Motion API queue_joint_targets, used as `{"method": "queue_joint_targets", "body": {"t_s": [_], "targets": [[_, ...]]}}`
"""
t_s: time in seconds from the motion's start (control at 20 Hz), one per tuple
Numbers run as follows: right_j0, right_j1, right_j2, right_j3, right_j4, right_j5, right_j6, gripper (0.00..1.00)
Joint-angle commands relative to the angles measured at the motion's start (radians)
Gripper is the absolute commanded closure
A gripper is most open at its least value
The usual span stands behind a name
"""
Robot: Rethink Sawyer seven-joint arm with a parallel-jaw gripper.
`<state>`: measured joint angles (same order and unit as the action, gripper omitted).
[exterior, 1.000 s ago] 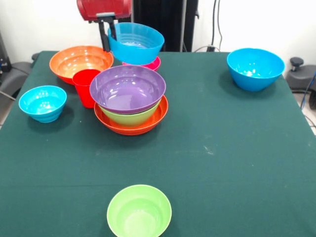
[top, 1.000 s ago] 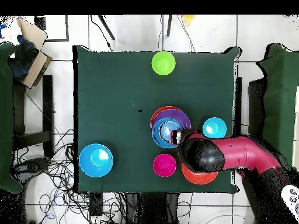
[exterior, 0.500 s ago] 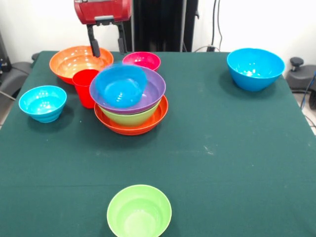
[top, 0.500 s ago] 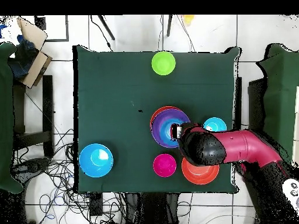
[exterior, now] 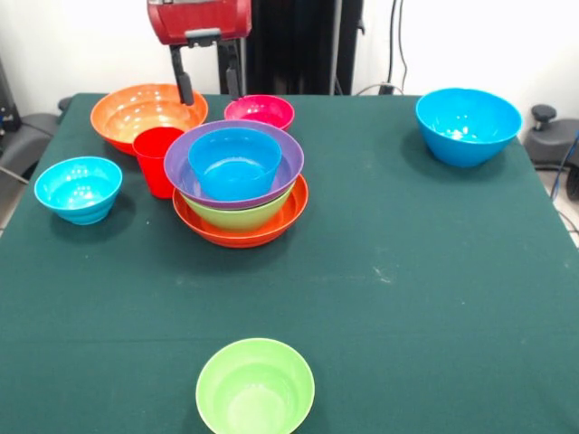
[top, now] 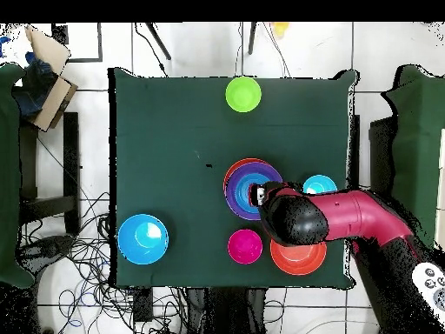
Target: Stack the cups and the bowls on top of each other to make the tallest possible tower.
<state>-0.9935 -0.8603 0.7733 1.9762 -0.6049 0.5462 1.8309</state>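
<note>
The tower stands left of the table's centre: a wide orange bowl (exterior: 294, 206) as base, a green bowl (exterior: 240, 217), the wide purple bowl (exterior: 286, 163), and a blue bowl (exterior: 234, 163) resting upright inside the purple one. It also shows in the overhead view (top: 236, 179), partly under the arm. My gripper (exterior: 208, 83) is open and empty, above the tower. The red cup (exterior: 158, 159) stands upright, touching the tower's left side. It is hidden under the arm in the overhead view.
Loose bowls: wide orange (exterior: 145, 112) (top: 298, 257) and small magenta (exterior: 260, 111) (top: 245, 246) behind the tower, small blue (exterior: 79, 188) (top: 320, 184) at the left, large blue (exterior: 468, 125) (top: 143, 238) at the far right, green (exterior: 255, 387) (top: 243, 93) at the near edge.
The gripper let go of the blue bowl; it dropped, tilted, and now sits settled upright inside the purple bowl. The open gripper stays raised over the tower.
</note>
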Motion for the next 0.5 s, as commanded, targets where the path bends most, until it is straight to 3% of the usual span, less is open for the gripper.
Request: {"method": "queue_joint_targets", "body": {"t_s": [0.05,0.3,0.5], "targets": [[0.055,0.024,0.000,0.000,-0.080,-0.004,-0.090,0.00],[0.050,-0.026,-0.019,0.099,-0.109,-0.088,-0.038,0.00],[0.092,-0.046,-0.066,0.158,-0.155,-0.170,0.043,0.00]]}}
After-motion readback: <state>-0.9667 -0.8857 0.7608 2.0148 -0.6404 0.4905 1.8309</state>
